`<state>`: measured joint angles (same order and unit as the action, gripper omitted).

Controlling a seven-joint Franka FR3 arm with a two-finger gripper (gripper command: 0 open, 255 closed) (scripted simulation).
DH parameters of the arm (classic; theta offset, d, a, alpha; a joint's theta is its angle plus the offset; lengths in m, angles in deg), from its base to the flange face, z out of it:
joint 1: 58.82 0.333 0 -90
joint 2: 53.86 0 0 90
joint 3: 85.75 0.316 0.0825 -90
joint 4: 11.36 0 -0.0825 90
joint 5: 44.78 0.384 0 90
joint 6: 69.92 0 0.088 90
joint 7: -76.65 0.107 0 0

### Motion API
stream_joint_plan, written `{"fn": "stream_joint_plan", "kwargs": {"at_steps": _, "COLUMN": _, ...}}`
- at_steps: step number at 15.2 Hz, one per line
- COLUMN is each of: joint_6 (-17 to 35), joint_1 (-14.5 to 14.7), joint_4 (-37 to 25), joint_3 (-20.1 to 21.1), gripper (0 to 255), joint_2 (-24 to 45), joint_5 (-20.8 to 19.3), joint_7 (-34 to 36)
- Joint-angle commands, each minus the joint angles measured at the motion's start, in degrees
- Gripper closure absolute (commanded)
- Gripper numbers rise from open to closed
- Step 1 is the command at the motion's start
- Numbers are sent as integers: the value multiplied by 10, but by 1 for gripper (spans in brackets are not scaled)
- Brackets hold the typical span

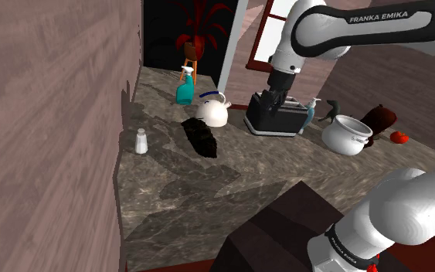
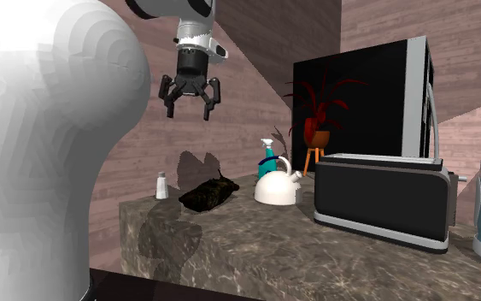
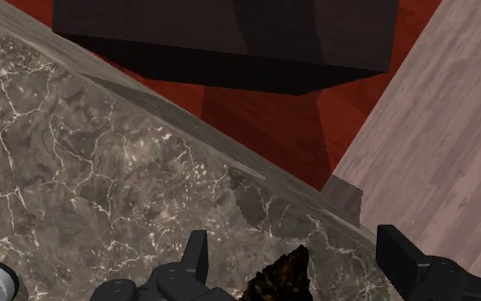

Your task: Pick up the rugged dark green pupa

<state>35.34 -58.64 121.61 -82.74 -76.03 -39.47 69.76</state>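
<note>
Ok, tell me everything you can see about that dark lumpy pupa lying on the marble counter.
The pupa is a long, lumpy, rough-surfaced body, nearly black with olive-brown flecks. It lies flat on the veined stone counter, between the small white shaker and the white kettle, touching neither. Only the counter touches it. The gripper hangs open above it, well clear; in the wrist view the pupa's end shows between the fingers, untouched.

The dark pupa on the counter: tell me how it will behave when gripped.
The pupa looks rough and ridged, so it probably won't slip in a grip. It lies long and low on the counter, so it seems unlikely to tip, though it might roll if nudged sideways.
</note>
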Motion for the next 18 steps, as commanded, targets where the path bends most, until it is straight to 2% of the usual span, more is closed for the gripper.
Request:
{"fn": "stream_joint_plan", "kwargs": {"at_steps": 1, "joint_6": 28, "joint_1": 0, "joint_4": -16, "joint_3": 3, "gripper": 0, "joint_2": 41, "joint_5": -1, "joint_7": 5}}
{"fn": "stream_joint_plan", "kwargs": {"at_steps": 10, "joint_6": 109, "joint_1": 2, "joint_4": -145, "joint_3": 15, "gripper": 0, "joint_2": 238, "joint_5": -18, "joint_7": 35}}
{"fn": "stream_joint_plan", "kwargs": {"at_steps": 18, "joint_6": 129, "joint_1": 10, "joint_4": -314, "joint_3": 14, "gripper": 0, "joint_2": 416, "joint_5": -39, "joint_7": 62}}
